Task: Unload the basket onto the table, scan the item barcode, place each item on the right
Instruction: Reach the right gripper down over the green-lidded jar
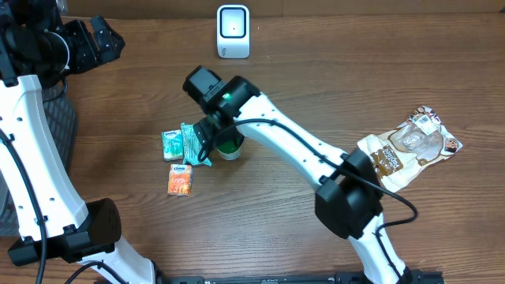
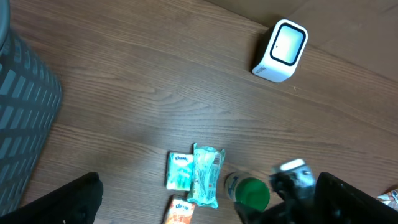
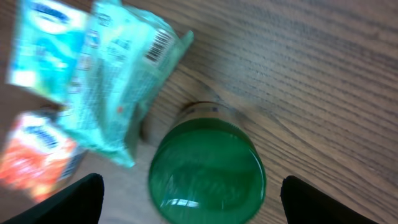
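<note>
The right gripper [image 3: 198, 202] stood open directly above the green-lidded jar [image 3: 207, 168], jaws either side of its lid, touching nothing; the left gripper [image 2: 208, 200] was open too, well away.
The lid looked smooth, glossy and round, so an off-centre squeeze could have slipped it sideways or toppled it into the crinkly film pouch [image 3: 121, 93] just beside the gripper, dragging the soft tissue packs [image 3: 40, 43] beyond.

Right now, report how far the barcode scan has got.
Done: nothing looks scanned; the green-lidded round jar stands well apart from the white box-shaped scanner. In hand: the right claw hangs open over the jar, not gripping it. Remaining: grasp, lift, present a barcode to the scanner.
</note>
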